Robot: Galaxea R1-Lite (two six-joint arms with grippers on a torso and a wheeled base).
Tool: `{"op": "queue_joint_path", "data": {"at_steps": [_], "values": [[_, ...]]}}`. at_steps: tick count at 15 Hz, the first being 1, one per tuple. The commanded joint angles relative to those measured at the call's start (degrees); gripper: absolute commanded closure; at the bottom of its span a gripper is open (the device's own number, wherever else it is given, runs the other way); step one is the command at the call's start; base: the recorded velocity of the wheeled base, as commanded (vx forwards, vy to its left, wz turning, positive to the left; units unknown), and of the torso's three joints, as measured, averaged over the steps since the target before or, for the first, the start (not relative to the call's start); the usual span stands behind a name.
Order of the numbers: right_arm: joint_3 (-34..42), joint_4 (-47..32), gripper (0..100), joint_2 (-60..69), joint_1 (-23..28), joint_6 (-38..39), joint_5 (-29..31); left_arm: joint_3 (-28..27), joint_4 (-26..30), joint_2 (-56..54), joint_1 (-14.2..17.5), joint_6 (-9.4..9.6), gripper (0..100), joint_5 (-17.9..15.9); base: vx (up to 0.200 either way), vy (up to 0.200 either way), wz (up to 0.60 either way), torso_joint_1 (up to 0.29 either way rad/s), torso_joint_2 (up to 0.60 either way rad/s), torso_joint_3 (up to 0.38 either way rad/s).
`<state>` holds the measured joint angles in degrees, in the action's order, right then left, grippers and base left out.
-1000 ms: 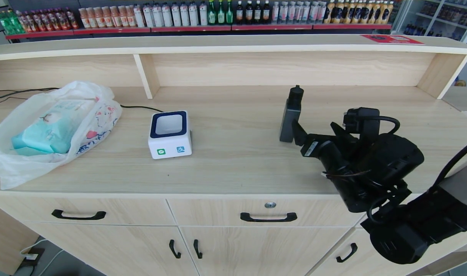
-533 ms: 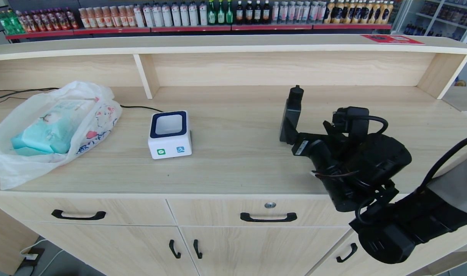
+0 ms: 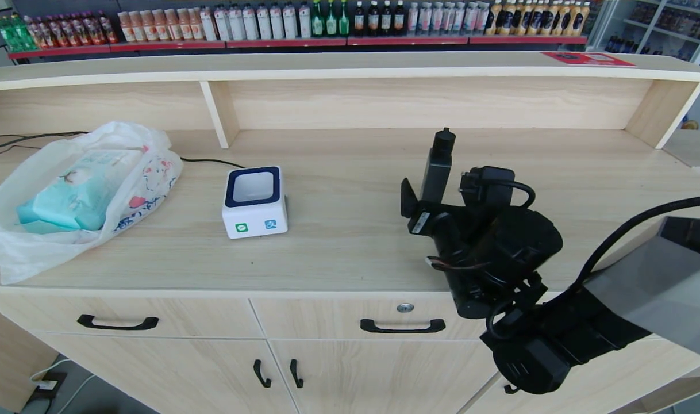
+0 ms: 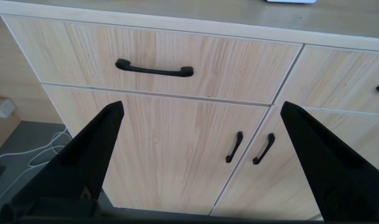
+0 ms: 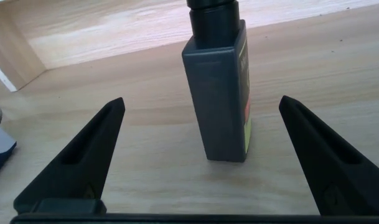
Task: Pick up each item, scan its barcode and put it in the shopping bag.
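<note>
A dark grey bottle with a black cap stands upright on the wooden counter, right of centre. My right gripper is open at the bottle's lower part; one finger shows just left of its base. In the right wrist view the bottle stands in line with the gap of the right gripper, touching neither finger. The white scanner sits mid-counter. A white shopping bag lies at the far left with a teal pack inside. My left gripper is open below the counter, holding nothing.
A raised shelf with a divider runs along the back of the counter. A black cable leads to the scanner. Drawers and cupboard doors face the left gripper. Bare counter lies between scanner and bottle.
My right arm has moved left, bringing its open gripper from the bottle's right side up to the bottle. The bottle, the scanner and the bag have stayed put.
</note>
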<state>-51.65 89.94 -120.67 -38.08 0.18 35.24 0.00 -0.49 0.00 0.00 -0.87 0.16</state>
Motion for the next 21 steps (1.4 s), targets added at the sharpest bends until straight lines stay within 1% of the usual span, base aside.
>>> {"op": "queue_joint_path", "data": {"at_steps": [1, 2, 3, 6, 8, 11, 13, 14, 15, 18, 21], "values": [[-1.96, -0.03, 0, -1.49, -0.06, -0.18, 1.76, 0.0, -0.04, 0.0, 0.0, -0.01, 0, 0.02, 0.0, 0.0, 0.0, 0.0, 0.0, 0.0], [-3.54, -0.82, 0, -2.2, -0.15, -0.36, 3.52, 0.0, -0.04, 0.0, 0.0, -0.01, 0, 0.02, 0.0, 0.0, 0.0, 0.0, 0.0, 0.0], [-4.07, -0.91, 0, -2.64, -0.06, -0.45, 3.87, 0.0, -0.04, 0.0, 0.0, -0.01, 0, 0.02, 0.0, 0.0, 0.0, 0.0, 0.0, 0.0], [-5.13, -0.91, 0, -3.87, 1.08, -0.45, 3.87, 0.0, -0.04, 0.0, 0.0, -0.01, 0, 0.02, 0.0, 0.0, 0.0, 0.0, 0.0, 0.0], [-6.53, -1.08, 0, -4.75, 3.02, -0.45, 3.43, 0.0, -0.04, 0.0, 0.09, -0.1, 0, 0.02, 0.0, 0.0, 0.0, 0.0, 0.0, 0.0], [-8.55, -1.08, 0, -5.71, 3.63, -1.5, 3.87, 0.0, -0.04, 0.0, 0.09, -0.1, 0, 0.02, 0.0, 0.0, 0.0, 0.0, 0.0, 0.0], [-8.64, -2.49, 0, -6.06, 3.72, -1.24, 1.93, 0.0, -0.04, 0.0, 0.09, -0.1, 0, 0.02, 0.0, 0.0, 0.0, 0.0, 0.0, 0.0], [-8.03, -2.4, 0, -6.15, 3.72, -0.89, -1.23, 0.0, -0.13, 0.0, 0.0, -0.01, 0, 0.02, 0.0, 0.0, 0.0, 0.0, 0.0, 0.0], [-8.64, -1.44, 0, -7.12, 3.98, -1.06, -2.2, 0.0, -0.13, 0.0, 0.0, -0.01, 0, 0.02, 0.0, 0.0, 0.0, 0.0, 0.0, 0.0], [-13.48, -1.52, 0, -8.88, 4.16, -1.85, -2.46, 0.0, -0.13, 0.0, 0.09, -0.1, 0, 0.02, 0.0, 0.0, 0.0, 0.0, 0.0, 0.0], [-14.27, -1.7, 0, -9.58, 4.25, -1.68, -3.78, 0.0, -0.13, 0.0, 0.0, -0.01, 0, 0.02, 0.0, 0.0, 0.0, 0.0, 0.0, 0.0]]}}
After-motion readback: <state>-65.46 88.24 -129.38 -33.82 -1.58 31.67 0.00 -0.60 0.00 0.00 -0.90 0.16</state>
